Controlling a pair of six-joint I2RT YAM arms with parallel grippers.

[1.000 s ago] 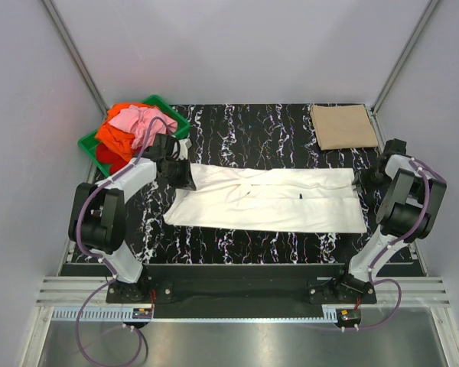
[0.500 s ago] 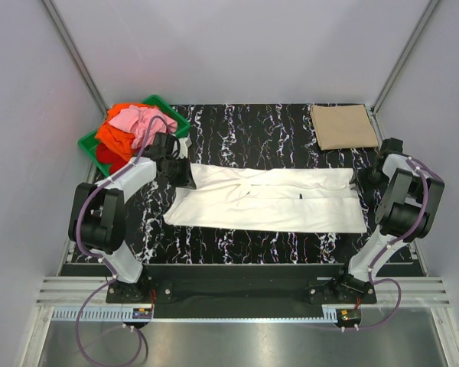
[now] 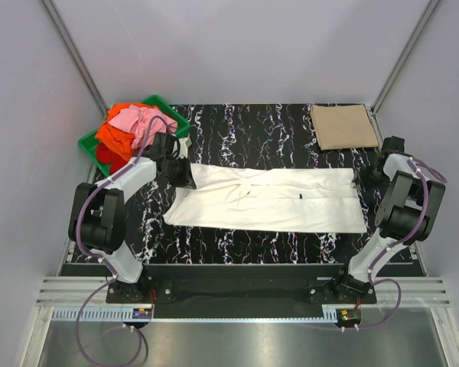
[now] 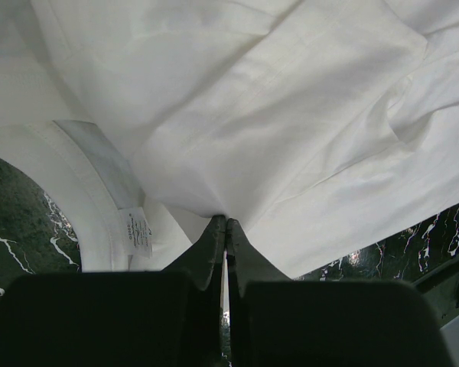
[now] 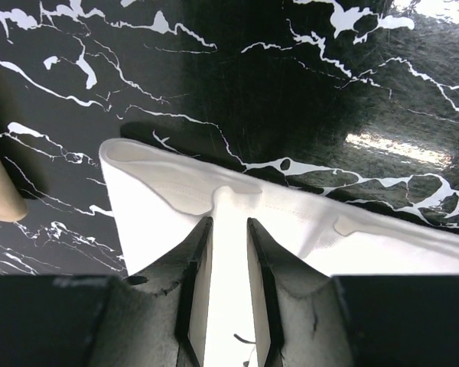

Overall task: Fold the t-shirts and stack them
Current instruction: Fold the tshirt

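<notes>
From above, the white cotton t-shirt with small black marks (image 3: 268,200) lies spread as a long band across the middle of the black marble-patterned table (image 3: 252,126). The left gripper (image 3: 180,172) sits at the shirt's far left corner and the right gripper (image 3: 361,178) at its far right corner. A folded tan t-shirt (image 3: 343,126) lies flat at the table's far right corner. At the far left corner a green plastic crate (image 3: 170,115) holds a heap of pink (image 3: 134,121), orange (image 3: 111,136) and red (image 3: 103,157) t-shirts.

In the left wrist view, the left gripper (image 4: 226,228) has its jaws pressed together on a fold of the white t-shirt (image 4: 291,115), just beside the neck label (image 4: 140,232).

In the right wrist view, the right gripper (image 5: 228,229) has its jaws partly open around, not yet pinching, a raised ridge of the white t-shirt's (image 5: 161,191) hem, which lies on the table (image 5: 252,92).
</notes>
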